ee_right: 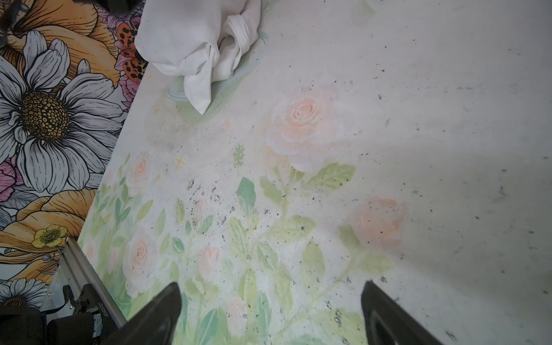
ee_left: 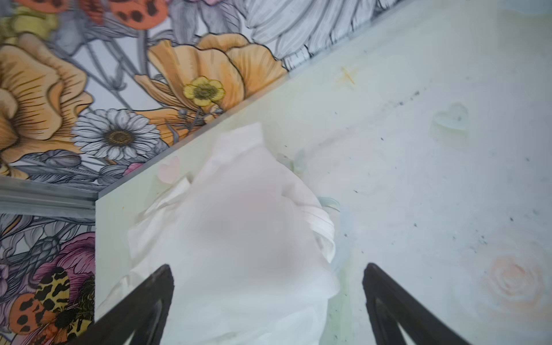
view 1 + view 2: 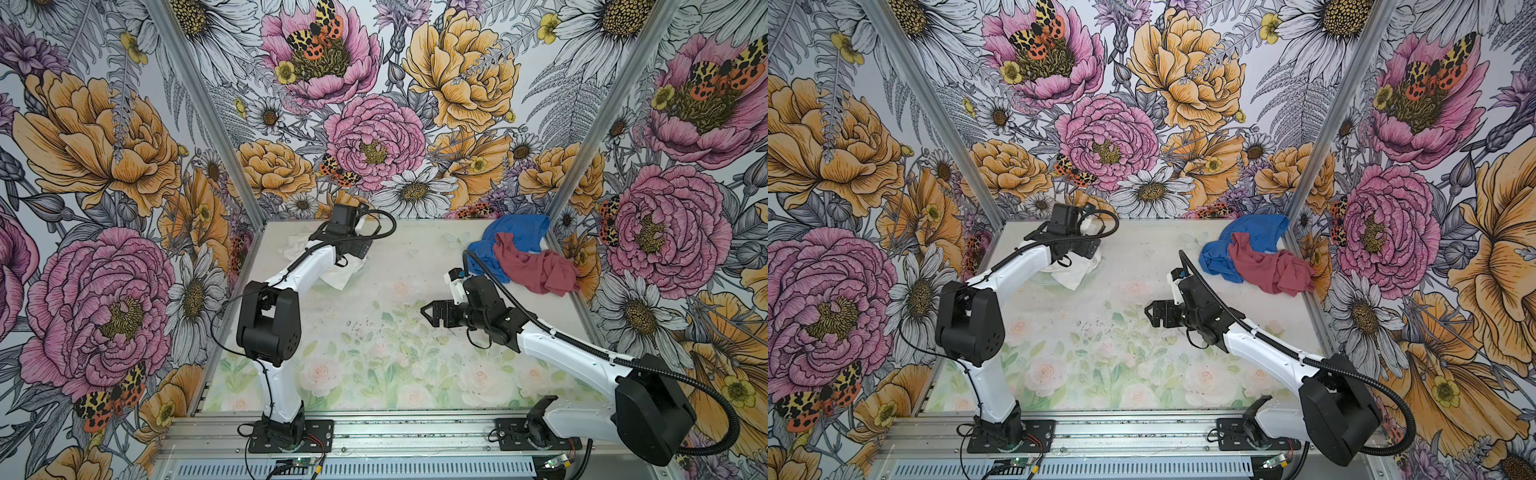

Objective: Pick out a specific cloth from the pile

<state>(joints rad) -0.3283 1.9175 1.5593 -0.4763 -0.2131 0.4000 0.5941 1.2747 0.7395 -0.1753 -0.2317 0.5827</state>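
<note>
Overhead, the cloth [image 3: 341,277] is seen crumpled near the far left corner of the table [image 3: 407,266], well apart from the pile [image 3: 528,257], where a blue cloth [image 3: 519,232] and a maroon cloth [image 3: 536,268] are heaped at the far right. The left gripper [image 2: 268,268] is shown with jaws spread wide over the white fabric, nothing clamped. The right gripper [image 1: 271,285] is likewise parted above bare tabletop.

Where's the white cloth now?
In both top views the plain white soft fabric cloth lies crumpled at the far left, beneath the open left end effector, well apart from the blue-and-maroon cloth pile at far right.
</note>
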